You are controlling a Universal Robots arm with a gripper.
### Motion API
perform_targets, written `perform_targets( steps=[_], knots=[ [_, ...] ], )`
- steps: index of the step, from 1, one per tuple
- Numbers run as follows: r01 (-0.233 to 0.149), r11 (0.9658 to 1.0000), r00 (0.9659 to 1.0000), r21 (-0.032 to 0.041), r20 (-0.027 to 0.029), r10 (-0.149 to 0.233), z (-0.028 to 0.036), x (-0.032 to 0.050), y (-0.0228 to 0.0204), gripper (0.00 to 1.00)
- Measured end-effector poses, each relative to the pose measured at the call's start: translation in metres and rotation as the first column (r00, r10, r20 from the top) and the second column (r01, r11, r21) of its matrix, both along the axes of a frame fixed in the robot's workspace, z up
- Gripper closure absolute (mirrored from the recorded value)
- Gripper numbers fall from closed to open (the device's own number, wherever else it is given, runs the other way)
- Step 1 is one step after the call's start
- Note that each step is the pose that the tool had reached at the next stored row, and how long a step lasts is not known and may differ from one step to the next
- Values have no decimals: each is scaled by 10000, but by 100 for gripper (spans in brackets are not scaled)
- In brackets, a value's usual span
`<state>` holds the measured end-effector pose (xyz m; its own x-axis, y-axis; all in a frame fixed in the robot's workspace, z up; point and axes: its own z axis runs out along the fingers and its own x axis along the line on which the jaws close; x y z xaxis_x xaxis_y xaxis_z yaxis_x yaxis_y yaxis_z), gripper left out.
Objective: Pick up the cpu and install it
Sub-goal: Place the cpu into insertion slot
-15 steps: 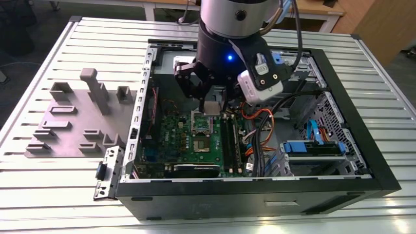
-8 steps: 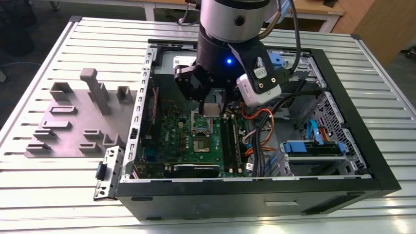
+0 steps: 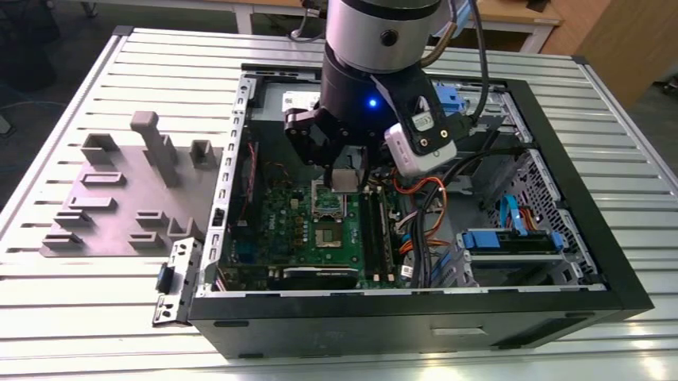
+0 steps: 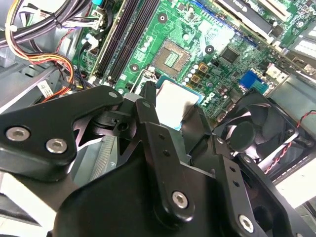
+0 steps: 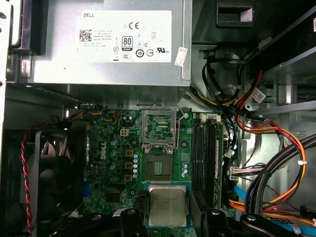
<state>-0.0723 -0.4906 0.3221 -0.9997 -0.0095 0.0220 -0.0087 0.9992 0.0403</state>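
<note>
The fingers [image 4: 150, 116] clamp the cpu [image 4: 174, 101] by its side edges.

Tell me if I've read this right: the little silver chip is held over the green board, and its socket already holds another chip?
No: the first wrist view shows the socket empty. The cpu is indeed held over the green board.

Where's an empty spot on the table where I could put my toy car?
The bare table slats on the exterior view's right of the computer case are free, also the slats between the grey block tray and the table's near edge. Inside the case it is crowded: cables, and the gripper holding the cpu.
</note>
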Motion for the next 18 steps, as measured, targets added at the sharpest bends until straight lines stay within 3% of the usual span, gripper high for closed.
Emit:
perform_targets(
  steps=[18],
  knots=[
    [0,10000,10000,0,-1,0,-66,0,0,55]
  ],
)
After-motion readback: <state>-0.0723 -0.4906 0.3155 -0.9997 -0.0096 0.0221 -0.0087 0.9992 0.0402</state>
